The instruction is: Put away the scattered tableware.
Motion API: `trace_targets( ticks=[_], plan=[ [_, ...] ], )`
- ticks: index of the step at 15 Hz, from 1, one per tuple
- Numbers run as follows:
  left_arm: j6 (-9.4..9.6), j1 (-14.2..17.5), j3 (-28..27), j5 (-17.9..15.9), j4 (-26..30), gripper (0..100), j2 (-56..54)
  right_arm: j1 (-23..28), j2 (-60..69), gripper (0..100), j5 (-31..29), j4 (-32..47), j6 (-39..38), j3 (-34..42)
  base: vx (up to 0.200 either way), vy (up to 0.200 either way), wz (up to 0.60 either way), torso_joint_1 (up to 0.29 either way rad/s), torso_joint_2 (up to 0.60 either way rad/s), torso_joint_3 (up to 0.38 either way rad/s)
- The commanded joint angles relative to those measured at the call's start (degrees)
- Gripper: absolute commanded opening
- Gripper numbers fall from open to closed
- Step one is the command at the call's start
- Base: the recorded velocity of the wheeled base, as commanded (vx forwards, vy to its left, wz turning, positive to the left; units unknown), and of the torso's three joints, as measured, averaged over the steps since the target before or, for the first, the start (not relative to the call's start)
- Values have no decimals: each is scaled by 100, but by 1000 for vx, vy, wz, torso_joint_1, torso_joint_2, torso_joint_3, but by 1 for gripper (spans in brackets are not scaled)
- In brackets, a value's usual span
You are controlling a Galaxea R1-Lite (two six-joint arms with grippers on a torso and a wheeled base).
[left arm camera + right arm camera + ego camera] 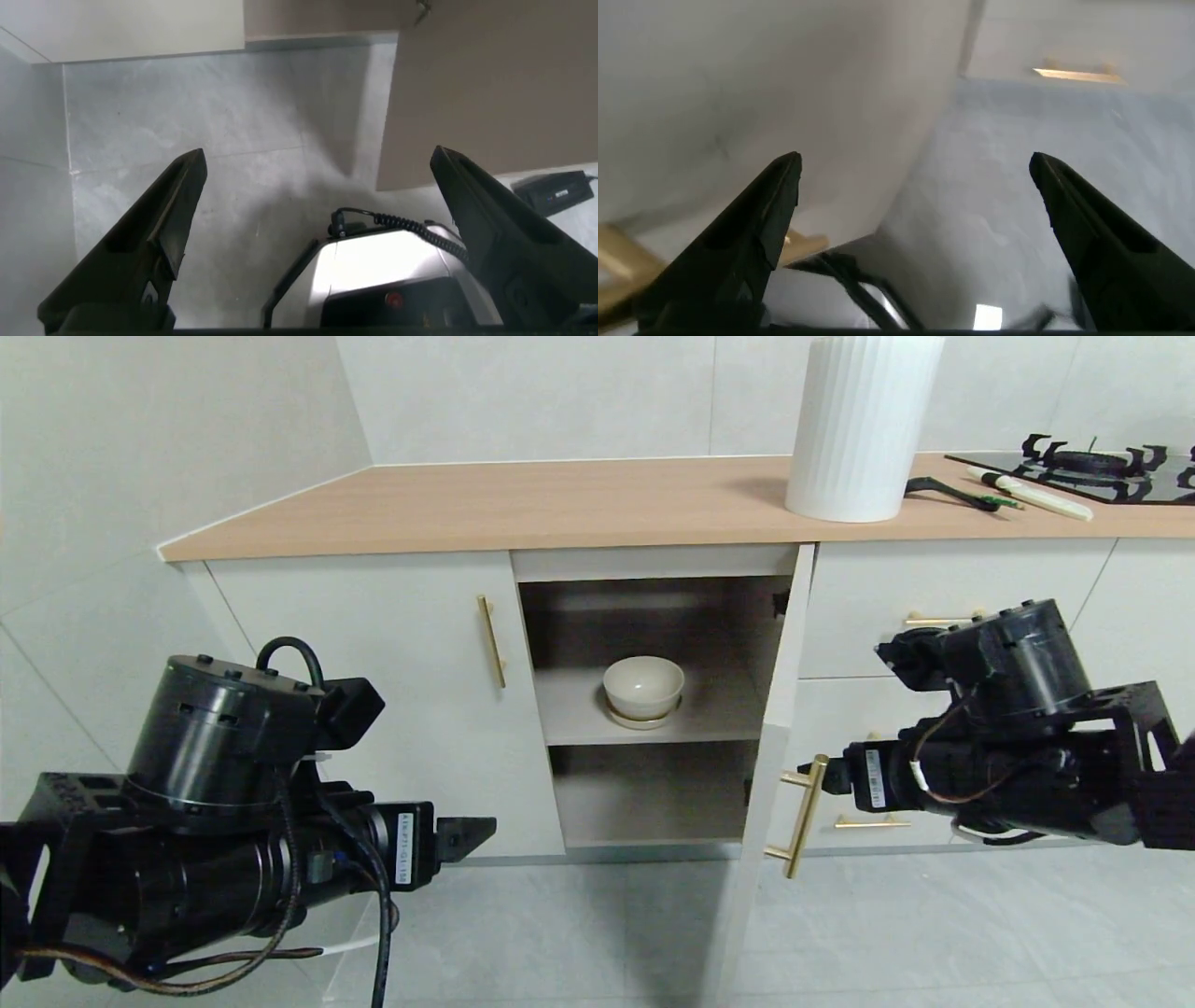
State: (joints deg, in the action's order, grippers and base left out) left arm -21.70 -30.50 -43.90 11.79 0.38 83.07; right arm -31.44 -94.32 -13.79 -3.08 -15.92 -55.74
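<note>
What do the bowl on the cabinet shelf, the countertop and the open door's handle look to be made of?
Bowl: likely glazed ceramic, cream with a soft sheen.
Countertop: matte wood-look surface with faint grain; laminate or real wood cannot be told.
Handle: brass-toned metal, judging by its gold gleam.

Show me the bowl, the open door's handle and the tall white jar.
bowl [642, 683], head view, on its front wall.
door handle [806, 817], head view, middle of the gold bar.
white jar [859, 429], head view, on its ribbed side.
</note>
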Motion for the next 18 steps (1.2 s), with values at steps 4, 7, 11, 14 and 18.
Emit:
trace_targets(
  ticks=[4,7,11,14,18],
  plan=[
    [-1,9,-31,78,-3,100,-80,-29,-1027,100,684,-17,195,-1089,0,0,0,0,0,0],
    [25,0,-5,96,-55,100,-124,-29,-1344,100,1018,-78,168,-1256,0,0,0,0,0,0],
    [34,0,-13,157,-55,100,-142,-20,-1590,100,1010,-746,116,-1247,0,0,0,0,0,0],
    [8,97,-66,201,-55,100,-106,-29,-1836,100,957,-1036,89,-1256,0,0,0,0,0,0],
    [8,334,-145,254,-29,100,-106,-29,-2328,100,640,-1915,-87,-1300,0,0,0,0,0,0]
  ],
)
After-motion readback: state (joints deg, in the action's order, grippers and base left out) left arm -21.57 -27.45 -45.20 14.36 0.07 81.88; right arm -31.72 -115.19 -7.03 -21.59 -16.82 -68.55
